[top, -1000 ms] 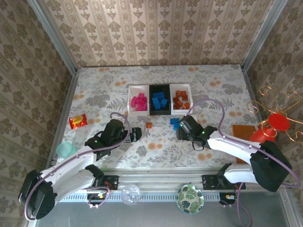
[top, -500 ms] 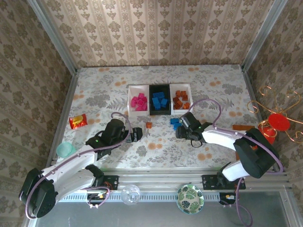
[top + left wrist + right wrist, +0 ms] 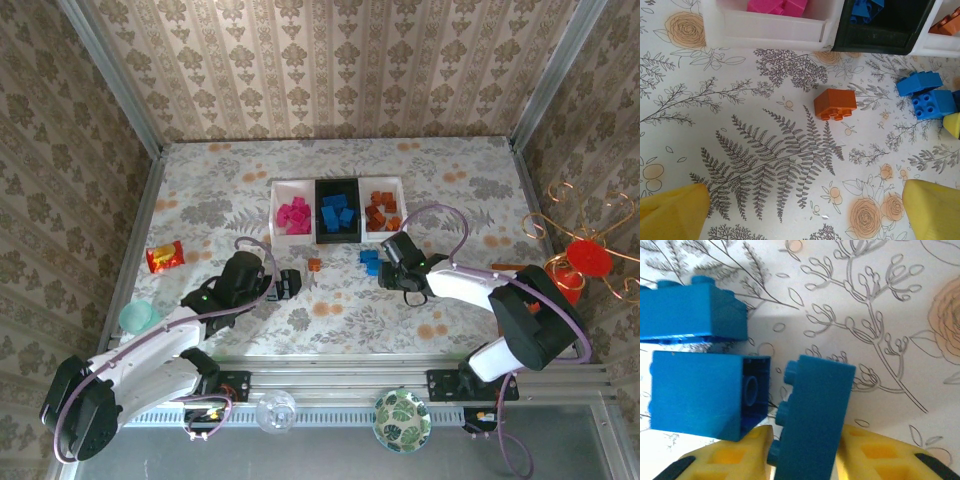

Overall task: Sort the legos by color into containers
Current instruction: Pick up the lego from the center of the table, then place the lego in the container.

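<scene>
Just near of the trays (image 3: 272, 212), on the right side, your right gripper (image 3: 805, 460) pinched one blue brick (image 3: 815, 410). Two more blue bricks (image 3: 695, 395) lay just left of it. Your left gripper (image 3: 800, 212) had its fingers wide apart, near of an orange brick (image 3: 835, 104).

Three small open trays (image 3: 338, 240) stand joined in a row. The left white one holds magenta bricks (image 3: 294, 215), the black middle one blue bricks (image 3: 338, 213), and the right white one orange-brown bricks (image 3: 381, 212). In front of the trays, near the black one's left corner, a loose orange brick (image 3: 835, 104) lies tipped on its side. In front of their right half sit two loose blue bricks (image 3: 695, 312). Beside them, a third blue brick (image 3: 815, 410) lies on its side, pinched by the right gripper (image 3: 805, 452).
</scene>
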